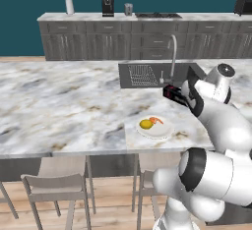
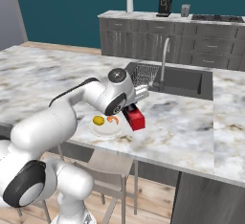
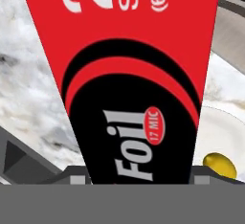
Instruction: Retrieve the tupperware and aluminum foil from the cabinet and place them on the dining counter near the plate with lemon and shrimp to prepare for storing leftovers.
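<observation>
Marble bench (image 1: pixel 64 106) spreads beneath the arm, whose pincer (image 2: pixel 132 104) is clamped on the aluminum foil (image 2: pixel 134 117) just above the top beside the plate with lemon and shrimp (image 1: pixel 160 131), so lowering it flat, clear of that rim, seems wisest.

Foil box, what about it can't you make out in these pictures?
- Foil box: hand view cuts off its far end and top print at the frame edge.
- Left base view: the arm hides most of the box.
- Pincer: fingers partly hidden behind the box and arm; contact clear.
- Plate: mostly covered by the box in the hand view.
</observation>
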